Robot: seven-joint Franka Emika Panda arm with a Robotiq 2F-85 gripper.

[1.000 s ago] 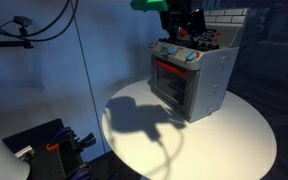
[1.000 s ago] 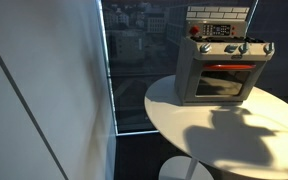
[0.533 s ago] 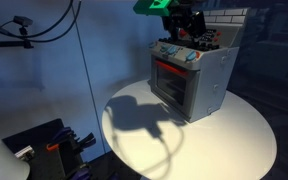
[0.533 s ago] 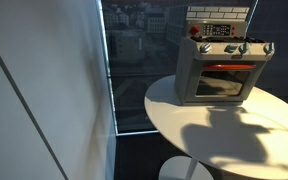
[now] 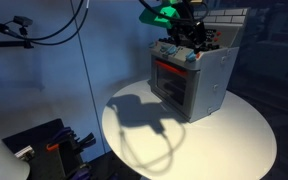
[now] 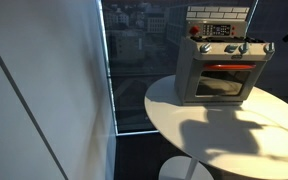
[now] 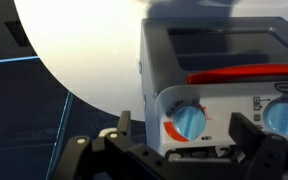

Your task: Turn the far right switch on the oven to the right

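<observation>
In the wrist view, along the bottom of the frame, finds the hand (image 7: 184, 128) open: dark fingers (image 7: 124, 124) spread wide, one at lower centre-left, its mate at lower right, clasping nothing. Between them, low in the middle of the frame, places the switch (image 7: 189, 122), with what looks like a gap on either side; cannot tell for certain whether a finger touches it. Shows it as a small round light-blue knob, seated over a red-orange arc on the pale control strip, last in the row and next to the left corner of the oven (image 7: 156, 70). Catches a second blue knob (image 7: 282, 117) at the right edge, partly cut off, just past the right-hand finger. Above the knobs, reads a silver-grey front with a red handle bar (image 7: 246, 73) across the door, and, upper left, the white table (image 7: 79, 50).

In an exterior view, puts the hand (image 5: 189, 36) in the upper middle, dark, with a green glow (image 5: 162, 14) just to its left, hanging right above the knob row of the oven (image 5: 209, 85); cannot pick out the switch there. In an exterior view, sets the oven (image 6: 222, 75) at upper right on the round table (image 6: 234, 135), with a dark door window (image 6: 224, 82) under a red handle, a brick-patterned panel (image 6: 219, 14) on top, and the switch (image 6: 267, 47) at the right end of the blue knob row.
</observation>
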